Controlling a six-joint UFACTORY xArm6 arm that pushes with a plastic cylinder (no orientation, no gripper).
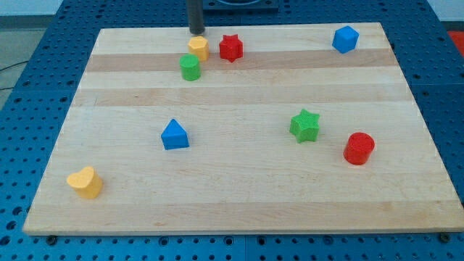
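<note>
My tip (pixel 196 32) is at the view's top, left of centre, down on the wooden tabletop (pixel 239 196) close to its far edge. It's a dark straight rod; the upper part runs out of frame. No fingers on this rig, just the rod end, so there's no open or closed state to report.

Nearest block: yellow block (pixel 199 48), stubby and faceted, looks roughly hexagonal. It sits just below the tip in the view, very close; can't tell whether they actually touch.

Cluster around it:
- red star (pixel 230 48), just to the view's right of the yellow block, small gap between them.
- green block (pixel 190 67), short cylinder-like shape, just below and slightly left of the yellow one, near or touching, can't tell.

Rest of the board:
- blue cube (pixel 346 39), top right, well apart from the cluster, tilted on a corner angle to the view.
- blue triangular block (pixel 174 135), left of centre, mid-board.
- green star (pixel 305 125), right of centre.
- red cylinder (pixel 359 148), just below and right of the green star, apart from it.
- yellow heart-like block (pixel 85 182), bottom left, alone near the near-left corner.

The tabletop is light wood in planks with slightly differing tones, set on a blue perforated base (pixel 29 87) visible on all sides.
</note>
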